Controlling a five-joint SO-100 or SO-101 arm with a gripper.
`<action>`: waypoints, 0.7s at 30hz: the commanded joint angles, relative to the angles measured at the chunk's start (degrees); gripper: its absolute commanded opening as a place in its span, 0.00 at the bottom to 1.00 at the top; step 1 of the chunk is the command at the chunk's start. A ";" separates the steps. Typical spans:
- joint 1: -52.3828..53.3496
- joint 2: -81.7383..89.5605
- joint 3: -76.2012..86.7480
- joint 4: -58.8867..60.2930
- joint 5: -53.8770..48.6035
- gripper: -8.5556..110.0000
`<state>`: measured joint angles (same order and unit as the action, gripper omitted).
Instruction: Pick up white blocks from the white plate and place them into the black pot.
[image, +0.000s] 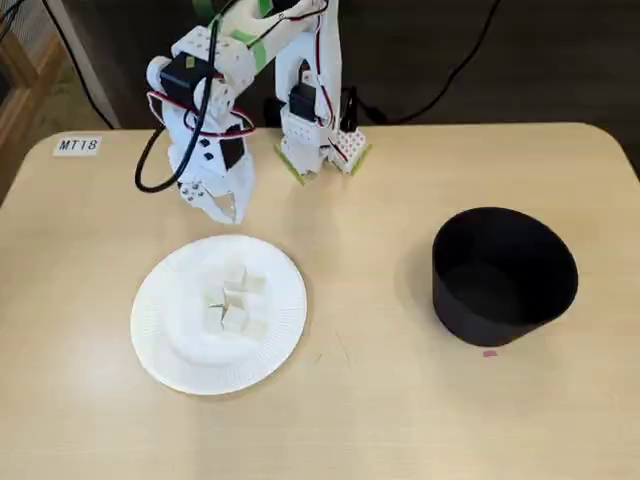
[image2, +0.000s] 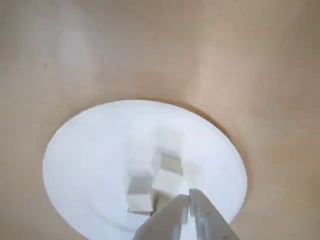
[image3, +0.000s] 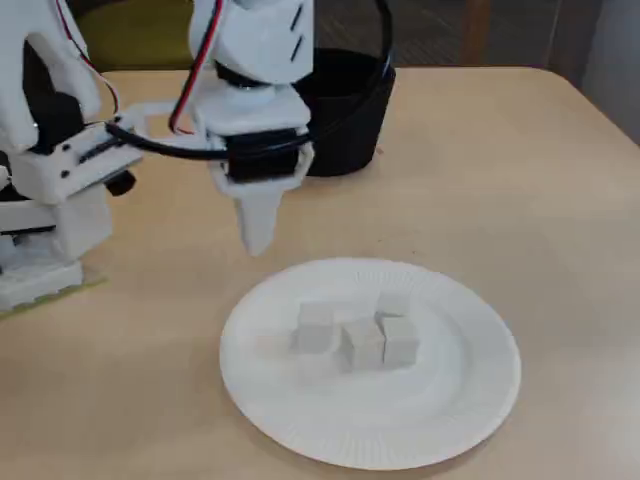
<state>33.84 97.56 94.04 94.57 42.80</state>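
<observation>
The white plate (image: 160, 340) (image2: 70, 165) (image3: 300, 420) lies on the wooden table, with several small white blocks (image: 232, 300) (image2: 160, 180) (image3: 360, 335) clustered near its middle. My gripper (image: 228, 207) (image2: 190, 196) (image3: 258, 240) hangs shut and empty just above the table, beside the plate's rim nearest the arm base; in the wrist view its tips overlap the block cluster. The black pot (image: 500, 300) (image3: 350, 130) stands apart from the plate, to the right in a fixed view; its inside looks dark and I cannot make out any contents.
The arm's base (image: 320, 150) sits at the table's far edge with cables trailing behind it. A label reading MT18 (image: 78, 145) is stuck at the far left corner. A small pink mark (image: 489, 352) lies just in front of the pot.
</observation>
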 joint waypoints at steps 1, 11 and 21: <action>-1.14 1.14 -1.49 0.53 6.50 0.09; -3.60 -1.93 -0.44 0.53 11.25 0.21; -4.04 -5.63 0.70 -1.05 11.95 0.26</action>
<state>30.15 92.20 94.92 94.48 53.79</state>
